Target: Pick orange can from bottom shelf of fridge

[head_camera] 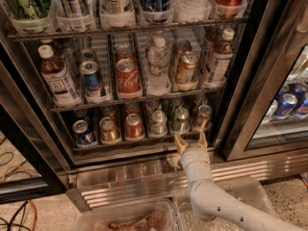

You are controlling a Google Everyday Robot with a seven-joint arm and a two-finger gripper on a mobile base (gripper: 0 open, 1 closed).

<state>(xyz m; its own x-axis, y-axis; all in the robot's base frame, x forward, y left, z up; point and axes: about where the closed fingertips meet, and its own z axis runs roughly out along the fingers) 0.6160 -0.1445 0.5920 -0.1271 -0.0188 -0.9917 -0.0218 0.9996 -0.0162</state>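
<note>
Perhaps a shop: stocked glass-door drinks fridge [237,88]

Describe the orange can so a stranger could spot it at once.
In the open fridge, look at the bottom shelf, the short row of small cans. The orange can is the front can at its right end, just above the open gripper: dull copper, unlike the brighter red-orange can mid-row.

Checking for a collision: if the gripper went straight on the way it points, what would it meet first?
Probably the orange can on the bottom shelf: the open gripper points into the fridge between it and a silver can. Depth is unclear, so either could come first.
</note>
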